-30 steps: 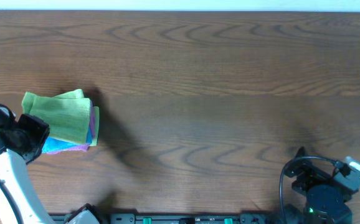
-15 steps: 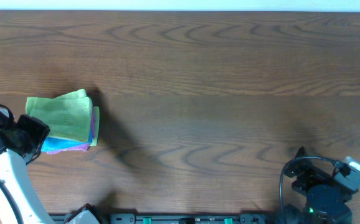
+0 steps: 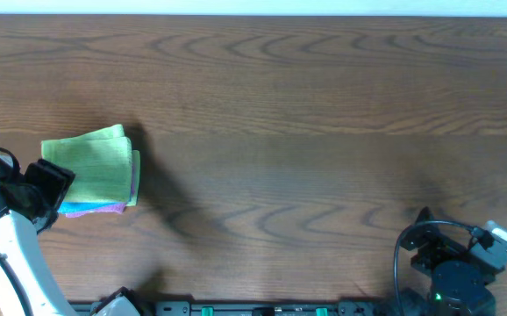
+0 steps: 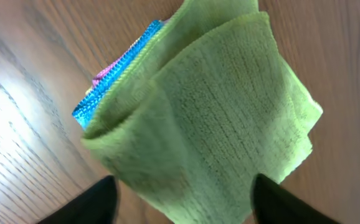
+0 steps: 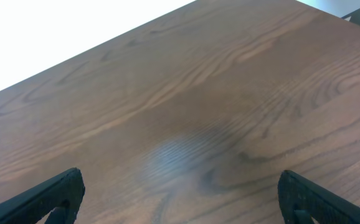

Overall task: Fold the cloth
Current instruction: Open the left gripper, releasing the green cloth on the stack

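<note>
The cloth (image 3: 96,167) lay near the left edge of the table (image 3: 324,105), folded into a loose, uneven packet. Its top flap sat skewed, and one thick rolled edge faced the left gripper (image 4: 184,186). That gripper stood released, its jaws spread to either side of the cloth's near edge and pinching nothing. The right gripper (image 5: 180,180) hung open and empty over bare wood by the near right corner, well apart from the work.

The cloth rested on a blue cloth (image 4: 114,78), a pink cloth (image 4: 102,73) and another green cloth, whose edges showed beneath its right and near sides. The main risk was that stack. A low or deep bite could catch the blue layer along with the green and drag the pile. A snagged finger on withdrawal could pull the flap open, because the fold looked slack and springy. Any further crease would likely come out crooked, given the skewed edges.

Nothing else stood on the table, so only the three cloths underneath were in the way.
</note>
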{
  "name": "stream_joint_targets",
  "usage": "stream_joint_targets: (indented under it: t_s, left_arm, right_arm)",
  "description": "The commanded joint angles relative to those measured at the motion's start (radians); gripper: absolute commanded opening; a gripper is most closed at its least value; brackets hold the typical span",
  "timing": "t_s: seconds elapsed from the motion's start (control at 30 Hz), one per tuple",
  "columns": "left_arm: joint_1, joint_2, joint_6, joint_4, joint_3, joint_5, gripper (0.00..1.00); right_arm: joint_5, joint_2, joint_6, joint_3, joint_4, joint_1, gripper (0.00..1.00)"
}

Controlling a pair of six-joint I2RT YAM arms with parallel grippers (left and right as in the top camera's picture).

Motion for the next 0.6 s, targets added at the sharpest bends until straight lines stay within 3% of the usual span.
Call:
stream_joint_targets:
  t_s: [0.0, 0.13, 0.17, 0.57]
  left_arm:
    - [0.007, 0.0, 0.008, -0.01, 0.023, -0.011, 0.84]
    - [0.017, -0.002, 0.008, -0.021, 0.023, -0.011, 0.91]
    - [0.017, -0.005, 0.008, -0.025, 0.023, -0.011, 0.96]
    - [0.016, -0.146, 0.003, -0.048, 0.023, 0.03, 0.95]
  right_arm:
    - [0.013, -0.002, 0.011, -0.002, -0.001, -0.007, 0.99]
    - [0.012, -0.002, 0.011, -0.002, -0.001, -0.007, 0.99]
    - [0.012, -0.002, 0.011, -0.002, -0.001, -0.007, 0.99]
    - [0.012, -0.002, 0.011, -0.002, -0.001, -0.007, 0.99]
